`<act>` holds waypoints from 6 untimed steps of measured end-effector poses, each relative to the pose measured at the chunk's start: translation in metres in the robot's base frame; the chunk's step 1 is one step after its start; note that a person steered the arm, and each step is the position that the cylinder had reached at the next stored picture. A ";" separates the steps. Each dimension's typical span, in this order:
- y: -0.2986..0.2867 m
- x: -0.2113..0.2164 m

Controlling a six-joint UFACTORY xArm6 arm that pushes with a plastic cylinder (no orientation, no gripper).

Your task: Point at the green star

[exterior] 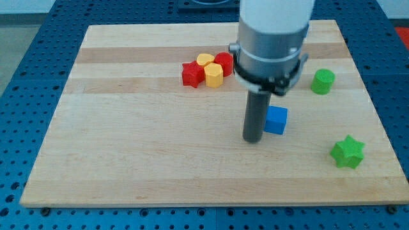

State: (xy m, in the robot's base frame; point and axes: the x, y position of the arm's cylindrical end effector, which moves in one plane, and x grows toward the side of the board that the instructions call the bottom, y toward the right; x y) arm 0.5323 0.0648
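The green star point(347, 152) lies near the view's right edge of the wooden board, toward the bottom. My tip point(253, 140) rests on the board well to the left of the star, about a quarter of the board's width away. A blue cube point(276, 120) sits just right of the rod, close beside it; I cannot tell whether they touch.
A green cylinder point(323, 81) stands at the right, above the star. A cluster near the top middle holds a red star point(191, 74), a yellow hexagonal block point(214, 75), a yellow block point(205, 60) and a red block point(223, 63). The board point(128, 140) lies on a blue perforated table.
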 end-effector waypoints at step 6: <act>0.184 0.053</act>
